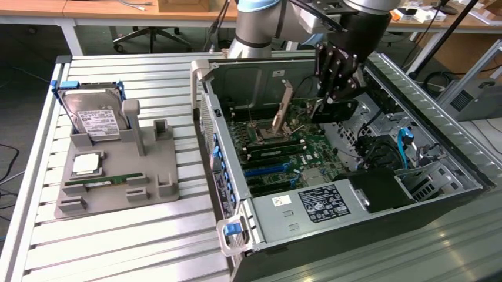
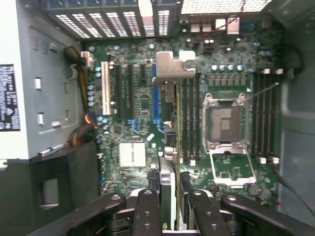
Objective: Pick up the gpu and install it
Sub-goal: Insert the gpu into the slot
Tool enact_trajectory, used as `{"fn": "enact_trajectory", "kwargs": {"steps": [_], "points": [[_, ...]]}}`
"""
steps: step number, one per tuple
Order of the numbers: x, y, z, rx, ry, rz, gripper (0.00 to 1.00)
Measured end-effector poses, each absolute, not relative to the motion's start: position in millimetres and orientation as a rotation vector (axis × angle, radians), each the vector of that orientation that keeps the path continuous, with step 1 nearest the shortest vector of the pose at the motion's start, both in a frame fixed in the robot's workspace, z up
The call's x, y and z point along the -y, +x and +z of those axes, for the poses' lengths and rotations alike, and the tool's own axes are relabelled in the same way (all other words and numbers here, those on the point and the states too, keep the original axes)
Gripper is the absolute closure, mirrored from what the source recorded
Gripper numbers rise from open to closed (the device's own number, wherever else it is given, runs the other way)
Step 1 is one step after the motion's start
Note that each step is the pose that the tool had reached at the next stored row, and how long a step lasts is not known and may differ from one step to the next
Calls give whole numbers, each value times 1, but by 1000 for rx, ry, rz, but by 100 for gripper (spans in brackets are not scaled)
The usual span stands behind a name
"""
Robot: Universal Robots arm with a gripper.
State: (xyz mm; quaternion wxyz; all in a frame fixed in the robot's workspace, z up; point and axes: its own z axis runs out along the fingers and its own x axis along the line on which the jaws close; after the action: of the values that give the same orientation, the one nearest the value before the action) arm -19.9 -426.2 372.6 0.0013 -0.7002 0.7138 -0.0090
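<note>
The gpu (image 2: 170,98) hangs edge-down over the motherboard (image 2: 133,103) inside the open PC case. I see it edge-on in the wrist view, its silver bracket (image 2: 173,69) at the end nearest the case's rear slots. My gripper (image 2: 171,216) is shut on the card's other end, one dark finger (image 2: 147,211) on each side. The card sits beside a blue expansion slot (image 2: 155,93), between it and the black memory slots. In the exterior view my gripper (image 1: 339,97) reaches down into the case, with the bracket (image 1: 283,104) standing upright towards the exterior view's left.
An open CPU socket (image 2: 225,123) lies beside the card. The power supply (image 1: 321,202) fills the case's near end. On the slatted table at the exterior view's left, a grey holder (image 1: 157,176) carries a hard drive (image 1: 93,120), a CPU (image 1: 86,164) and a RAM stick (image 1: 106,181).
</note>
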Motion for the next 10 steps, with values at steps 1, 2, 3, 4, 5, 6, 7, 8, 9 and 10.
{"fn": "enact_trajectory", "kwargs": {"steps": [1,2,3,4,5,6,7,8,9,10], "points": [[427,-20,372,-2231,-2187,-5,73],[428,-20,372,-2228,-2183,3,73],[428,-20,372,-2227,-2182,6,73],[428,-20,372,-2227,-2182,6,73],[428,-20,372,-2227,-2182,6,73],[428,-20,372,-2227,-2182,6,73],[429,-20,371,-2227,-2182,6,73],[429,-20,371,-2226,-2182,7,73],[429,-20,370,-2224,-2180,12,73],[429,-20,370,-2220,-2176,21,73]]}}
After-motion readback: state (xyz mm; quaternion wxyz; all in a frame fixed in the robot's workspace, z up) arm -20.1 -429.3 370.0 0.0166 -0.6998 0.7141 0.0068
